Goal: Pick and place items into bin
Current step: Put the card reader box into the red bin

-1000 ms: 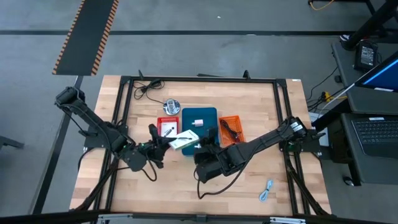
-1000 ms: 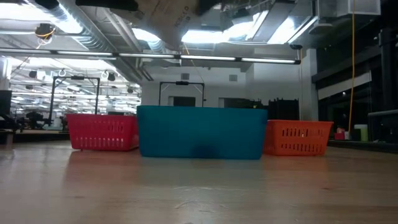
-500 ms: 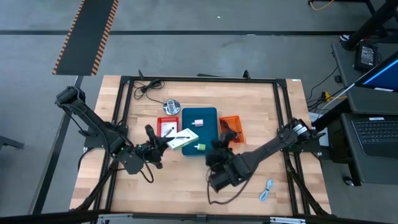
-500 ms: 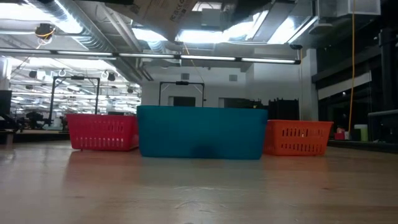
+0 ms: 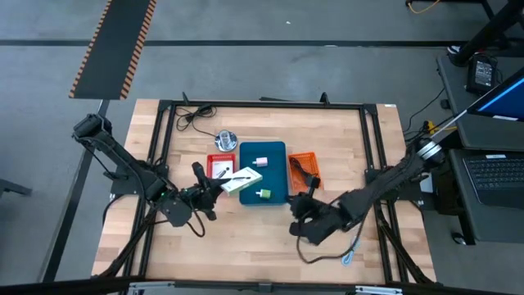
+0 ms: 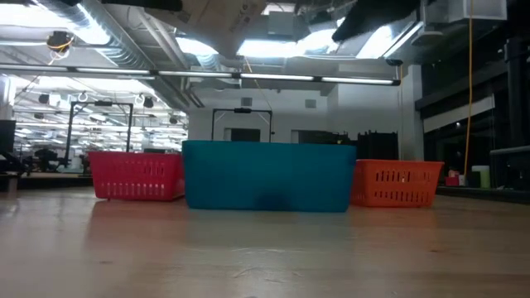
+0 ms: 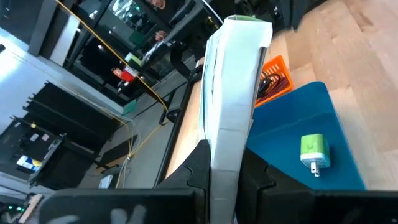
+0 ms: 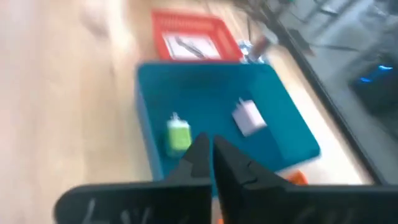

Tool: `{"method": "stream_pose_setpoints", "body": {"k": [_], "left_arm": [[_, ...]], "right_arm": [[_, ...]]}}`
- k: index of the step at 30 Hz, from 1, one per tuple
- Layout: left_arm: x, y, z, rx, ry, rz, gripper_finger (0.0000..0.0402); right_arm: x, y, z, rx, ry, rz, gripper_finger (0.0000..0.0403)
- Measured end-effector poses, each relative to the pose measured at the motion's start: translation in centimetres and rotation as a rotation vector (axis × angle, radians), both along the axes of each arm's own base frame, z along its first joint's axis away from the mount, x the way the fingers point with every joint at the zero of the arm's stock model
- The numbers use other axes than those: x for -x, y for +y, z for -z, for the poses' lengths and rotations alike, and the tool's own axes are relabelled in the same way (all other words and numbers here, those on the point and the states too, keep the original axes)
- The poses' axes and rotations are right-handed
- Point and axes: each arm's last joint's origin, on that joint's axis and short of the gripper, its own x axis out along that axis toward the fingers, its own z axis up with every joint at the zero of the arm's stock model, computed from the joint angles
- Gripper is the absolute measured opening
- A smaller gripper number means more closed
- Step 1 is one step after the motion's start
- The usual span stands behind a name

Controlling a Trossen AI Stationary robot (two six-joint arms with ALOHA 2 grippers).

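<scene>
left tool [image 7: 224, 171] clamped on a flat white box with a green edge [image 7: 233, 99], held up over the teal bin's [image 5: 274, 192] near corner. right tool [image 8: 211, 155] pinched together, empty, above the worktop [image 5: 237, 238]. green plug [image 8: 178, 135] and pale block [image 8: 249, 117] lie inside the bin.

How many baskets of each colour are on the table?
Red plastic mesh basket: 1
Teal solid-walled plastic bin: 1
Orange plastic mesh basket: 1
Total: 3
</scene>
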Motion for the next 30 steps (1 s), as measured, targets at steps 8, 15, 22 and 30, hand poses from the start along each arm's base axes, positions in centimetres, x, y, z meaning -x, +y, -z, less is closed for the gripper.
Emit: {"method": "stream_pose_setpoints", "body": {"k": [8,15,22,30], "left_arm": [[-1.0,0.9,0.3,-0.042,0.067,-0.052,0.0029],[-3.3,1.5,-0.9,-0.013,0.208,-0.145,0.0029],[-4.4,1.6,-1.8,0.111,0.417,-0.272,0.0029],[-4.3,1.1,-0.6,0.135,0.662,-0.495,0.0029]], "right_arm": [[3.0,-1.8,0.2,-0.074,-0.252,-0.155,0.0],[4.6,-3.4,1.8,-0.085,-0.3,-0.149,0.0],[4.8,-4.3,3.4,-0.081,-0.3,-0.125,0.0],[5.8,-5.5,5.5,-0.108,-0.449,-0.179,0.0]]}}
